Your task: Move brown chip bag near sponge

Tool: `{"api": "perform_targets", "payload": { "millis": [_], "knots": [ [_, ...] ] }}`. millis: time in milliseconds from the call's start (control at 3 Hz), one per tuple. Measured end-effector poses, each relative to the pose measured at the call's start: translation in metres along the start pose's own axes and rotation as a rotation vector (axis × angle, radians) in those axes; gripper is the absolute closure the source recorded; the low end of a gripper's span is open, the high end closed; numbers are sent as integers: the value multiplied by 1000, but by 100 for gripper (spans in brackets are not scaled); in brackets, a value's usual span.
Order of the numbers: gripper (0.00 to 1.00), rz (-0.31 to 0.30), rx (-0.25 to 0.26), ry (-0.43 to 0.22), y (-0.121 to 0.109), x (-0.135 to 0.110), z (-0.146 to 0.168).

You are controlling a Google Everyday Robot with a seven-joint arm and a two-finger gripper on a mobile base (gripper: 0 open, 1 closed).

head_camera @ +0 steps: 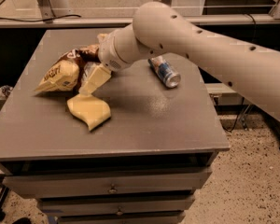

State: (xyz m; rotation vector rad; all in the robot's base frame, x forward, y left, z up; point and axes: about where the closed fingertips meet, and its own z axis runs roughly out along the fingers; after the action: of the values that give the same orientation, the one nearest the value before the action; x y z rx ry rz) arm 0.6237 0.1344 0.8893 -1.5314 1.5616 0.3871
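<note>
The brown chip bag lies on the grey table at the back left, its tan end pointing left. The pale yellow sponge lies flat just in front of it, touching or nearly touching the bag's right end. My gripper reaches in from the right and is open at the bag's silvery right end, right above the sponge's back edge. One cream finger shows; the other's tip peeks out behind the wrist.
A silver-blue can lies on its side on the table to the right of the gripper, under my arm. The table has drawers below its front edge. A rail runs behind the table.
</note>
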Motion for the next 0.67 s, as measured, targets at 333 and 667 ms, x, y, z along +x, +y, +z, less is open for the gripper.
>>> {"api": "perform_targets", "payload": {
  "millis": [333,667],
  "knots": [
    [0,9,7,-4,0,-2,-4],
    [0,15,16,-3,-2,-7,-14]
  ]
}}
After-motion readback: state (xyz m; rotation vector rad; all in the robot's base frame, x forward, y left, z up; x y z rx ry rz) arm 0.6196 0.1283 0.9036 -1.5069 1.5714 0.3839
